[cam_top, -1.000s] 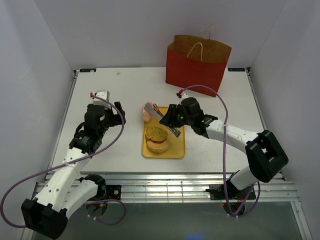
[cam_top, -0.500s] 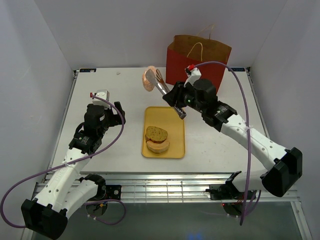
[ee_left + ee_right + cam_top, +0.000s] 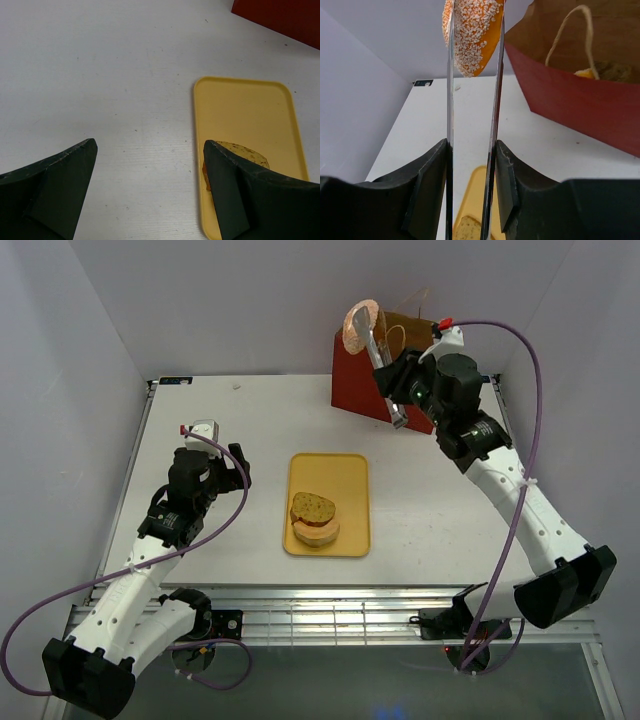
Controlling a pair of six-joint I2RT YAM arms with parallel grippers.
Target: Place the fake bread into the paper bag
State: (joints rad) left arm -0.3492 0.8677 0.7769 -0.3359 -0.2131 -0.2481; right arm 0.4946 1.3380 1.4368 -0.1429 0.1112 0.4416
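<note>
Tongs point(image 3: 449, 100) pinched by the right hand point(image 3: 471, 150) hold a seeded roll point(image 3: 472, 37) ahead, high enough to clear the bag point(image 3: 580, 100).

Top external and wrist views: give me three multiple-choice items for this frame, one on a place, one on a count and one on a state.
1. Where is the seeded bun that the metal tongs pinch?
A) up in the air beside the red paper bag, near its rim
B) lying flat, released
C) deep inside the bag

2. How many bread pieces lie on the yellow tray?
A) none
B) two
C) four

3. The left gripper is:
A) shut on the tongs
B) shut on a slice
C) open and empty

Answers:
1. A: the right gripper holds the tongs raised, with the bun just left of the bag's top edge.
2. B: a speckled slice lies on a tan roll.
3. C: its jaws stand apart with nothing between them.
</note>
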